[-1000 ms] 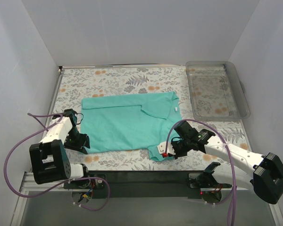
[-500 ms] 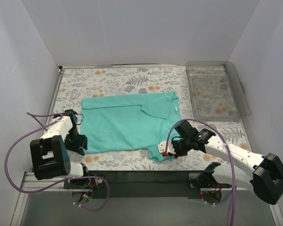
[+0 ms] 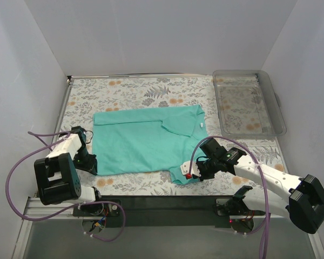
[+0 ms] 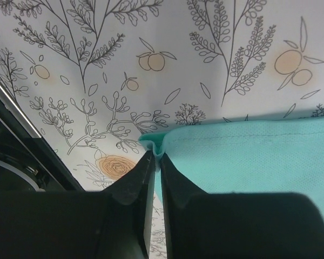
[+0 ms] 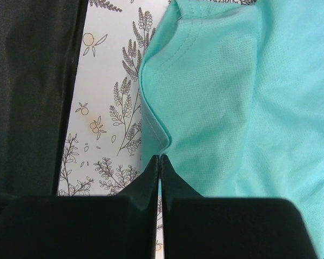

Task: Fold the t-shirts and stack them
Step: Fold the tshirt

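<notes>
Your left claw (image 3: 88,162) has slid a little toward the bench's left edge and its jaws have drawn in; the right arm has not moved. In the left wrist view those jaws now pinch the hem of the plain teal-green cloth t-shirt (image 3: 146,143) at the corner nearest the bench's near left. The shirt lies spread flat in the middle of the floral-patterned bench (image 3: 129,89).

Your right claw (image 3: 190,175) is fully closed at the shirt's near-right sleeve. Its tips meet right at the hem, and you cannot tell whether any cloth is caught between them.

The left bite takes only a thin fold of hem, so I judge a quick lift could pull it free. If the right claw holds nothing, only one side would rise and the fold would go crooked.

Count one t-shirt, one clear plastic tray (image 3: 250,133) at the far right corner, and two claws.
</notes>
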Available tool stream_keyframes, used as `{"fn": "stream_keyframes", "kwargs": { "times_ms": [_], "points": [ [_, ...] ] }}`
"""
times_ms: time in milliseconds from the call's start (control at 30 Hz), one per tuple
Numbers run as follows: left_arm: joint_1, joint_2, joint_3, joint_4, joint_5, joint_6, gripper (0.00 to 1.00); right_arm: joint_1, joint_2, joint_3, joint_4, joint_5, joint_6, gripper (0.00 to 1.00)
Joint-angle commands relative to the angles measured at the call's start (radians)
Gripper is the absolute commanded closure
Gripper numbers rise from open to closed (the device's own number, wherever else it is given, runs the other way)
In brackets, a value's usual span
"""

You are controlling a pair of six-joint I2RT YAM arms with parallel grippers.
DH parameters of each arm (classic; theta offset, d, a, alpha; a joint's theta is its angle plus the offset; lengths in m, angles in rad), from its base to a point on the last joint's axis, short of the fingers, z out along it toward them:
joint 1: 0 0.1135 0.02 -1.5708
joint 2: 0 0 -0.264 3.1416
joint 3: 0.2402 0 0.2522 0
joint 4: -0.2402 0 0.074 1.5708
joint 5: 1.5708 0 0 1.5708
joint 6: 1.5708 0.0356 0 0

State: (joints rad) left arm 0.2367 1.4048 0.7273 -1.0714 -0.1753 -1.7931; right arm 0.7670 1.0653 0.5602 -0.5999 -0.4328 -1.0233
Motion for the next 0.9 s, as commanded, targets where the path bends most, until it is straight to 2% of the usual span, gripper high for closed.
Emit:
{"fn": "stream_keyframes", "kwargs": {
  "times_ms": [0,300,533,867],
  "points": [
    [0.007,-0.026,0.010,0.024,-0.003,0.017,0.90,-0.005,-0.007,0.024,0.012,-0.017,0.008,0.99],
    [0.007,-0.148,0.073,-0.013,0.022,0.063,1.00,-0.018,-0.042,0.059,0.002,-0.035,0.018,0.99],
    [0.007,-0.175,0.158,-0.016,0.060,0.070,1.00,-0.073,-0.068,0.161,-0.020,-0.089,0.057,0.99],
    [0.007,-0.184,0.265,0.028,0.143,0.080,1.00,-0.352,-0.053,0.348,-0.032,-0.129,0.054,0.99]
  ]
}}
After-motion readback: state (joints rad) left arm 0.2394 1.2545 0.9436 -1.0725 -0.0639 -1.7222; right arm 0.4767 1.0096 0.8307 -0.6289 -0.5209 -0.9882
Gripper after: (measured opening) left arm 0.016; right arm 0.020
